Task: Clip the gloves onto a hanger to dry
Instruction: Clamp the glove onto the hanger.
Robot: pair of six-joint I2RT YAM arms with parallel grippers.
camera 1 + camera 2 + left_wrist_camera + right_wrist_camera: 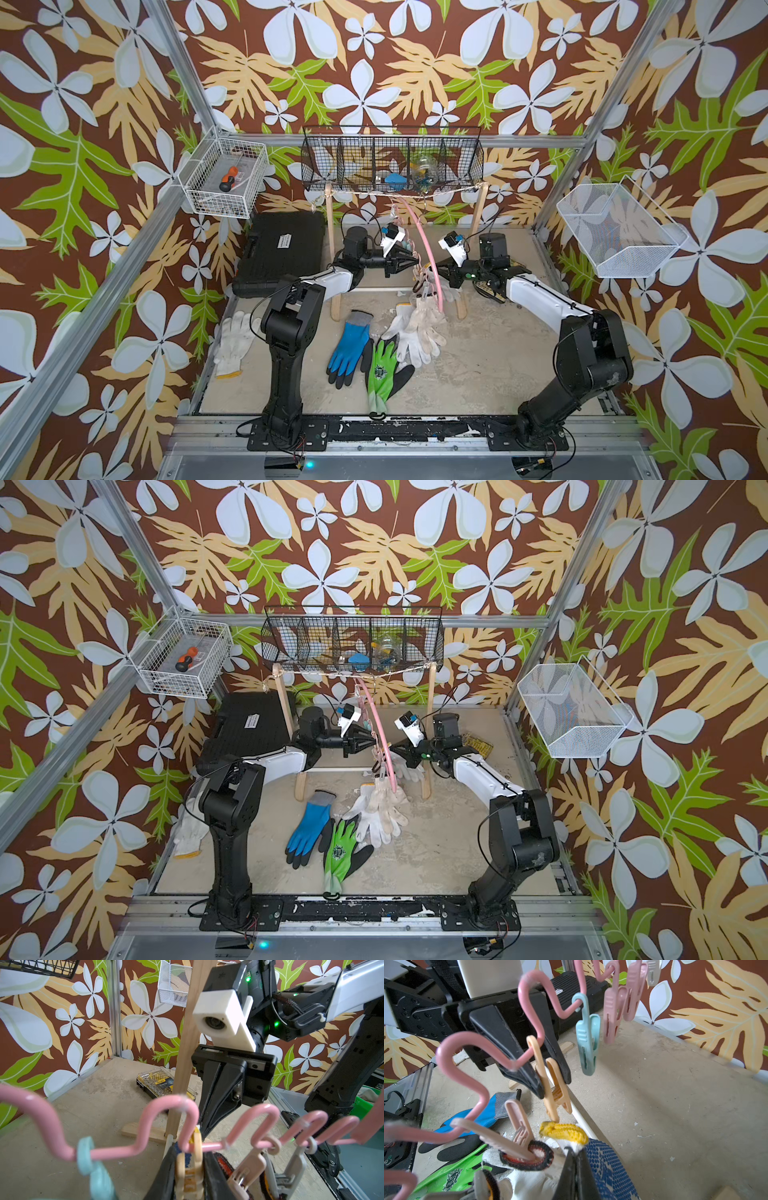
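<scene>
The pink hanger hangs from the string of a wooden rack, and its wavy bar carries pastel clips. My left gripper is shut on a tan clip, whose lower tips stand apart. Just below that clip, my right gripper is shut on a white glove with blue dots, yellow cuff upward. White gloves hang from other clips. A blue glove, a green glove and a white glove lie on the table.
The wooden rack posts stand either side of the hanger. Behind the left arm lies a black case. A yellow bit box sits by the right post. Wire baskets hang on the walls. A teal clip hangs free.
</scene>
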